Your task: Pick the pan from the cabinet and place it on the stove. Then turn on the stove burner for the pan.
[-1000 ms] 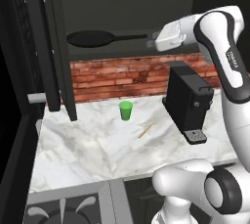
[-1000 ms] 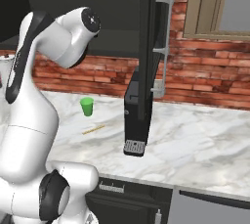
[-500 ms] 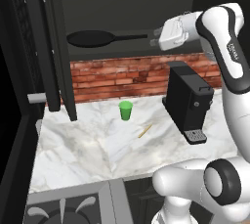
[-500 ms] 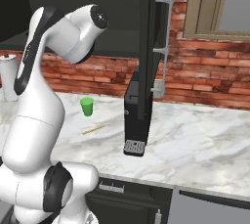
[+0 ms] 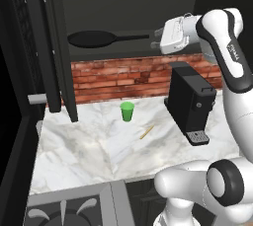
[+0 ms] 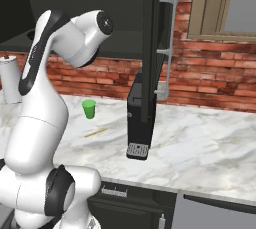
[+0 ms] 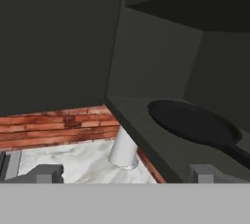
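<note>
Pan flat on the bottom shelf of the open cabinet, in the upper left of the left base view, thin handle pointing right. Gripper at the upper middle, just past the tip of that handle, not touching it. Jaws spread wide, holding nothing. In the hand view, pan at the middle right on the dark shelf, two finger tips low in the frame, far apart. Open cabinet door hanging down at the left. Below on the marble counter: green cup near the middle, black coffee machine at the right, small stick between them. Stove grate at the lower left corner.
</note>
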